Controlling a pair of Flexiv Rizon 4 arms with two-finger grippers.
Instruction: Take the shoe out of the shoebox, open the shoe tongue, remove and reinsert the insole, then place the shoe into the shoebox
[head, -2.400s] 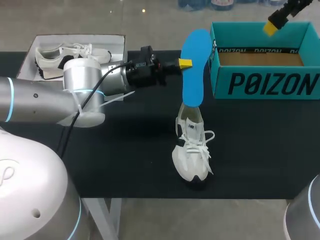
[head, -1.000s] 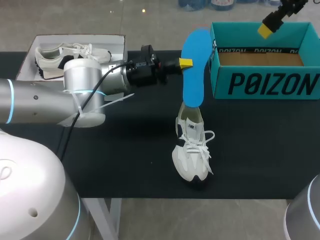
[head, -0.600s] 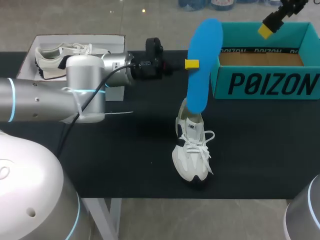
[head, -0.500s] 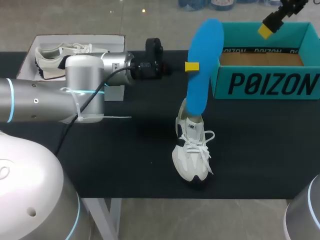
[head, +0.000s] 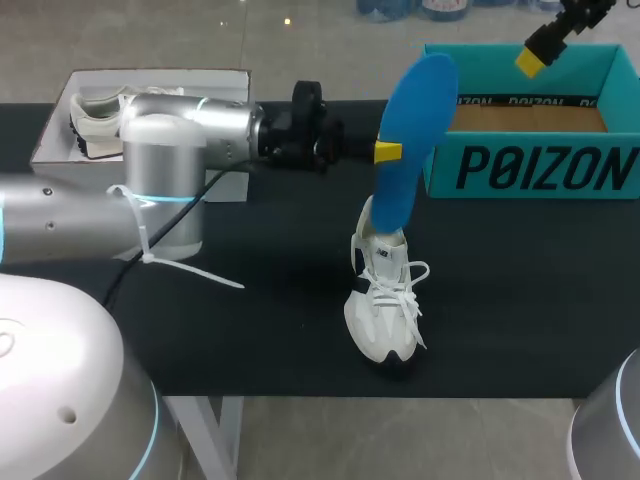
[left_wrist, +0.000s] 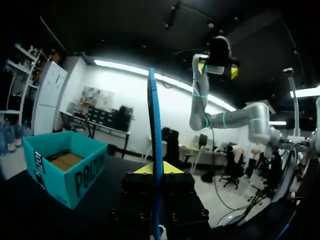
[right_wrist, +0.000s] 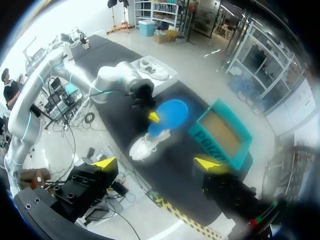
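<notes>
A white sneaker (head: 383, 295) stands on the black table, toe toward the front edge. A blue insole (head: 408, 130) is held above its heel opening, leaning toward the teal shoebox (head: 530, 160). My left gripper (head: 388, 152) is shut on the insole at mid-height. In the left wrist view the insole (left_wrist: 155, 145) shows edge-on between the yellow tips of the left gripper (left_wrist: 156, 169). My right gripper (head: 541, 50) hangs high over the shoebox's back edge. It is open and empty (right_wrist: 156, 163), looking down on the sneaker (right_wrist: 142, 146) and insole (right_wrist: 167, 114).
A white open box (head: 60, 110) holding a second white sneaker (head: 100, 110) sits at the table's back left, behind my left arm. The teal shoebox (right_wrist: 220, 132) is open with a brown cardboard floor. Black table surface (head: 520, 290) lies right of the sneaker.
My left wrist has turned, tilting the insole so its top swings right toward the shoebox. The insole's lower end stays above the sneaker. The right arm has not moved.
</notes>
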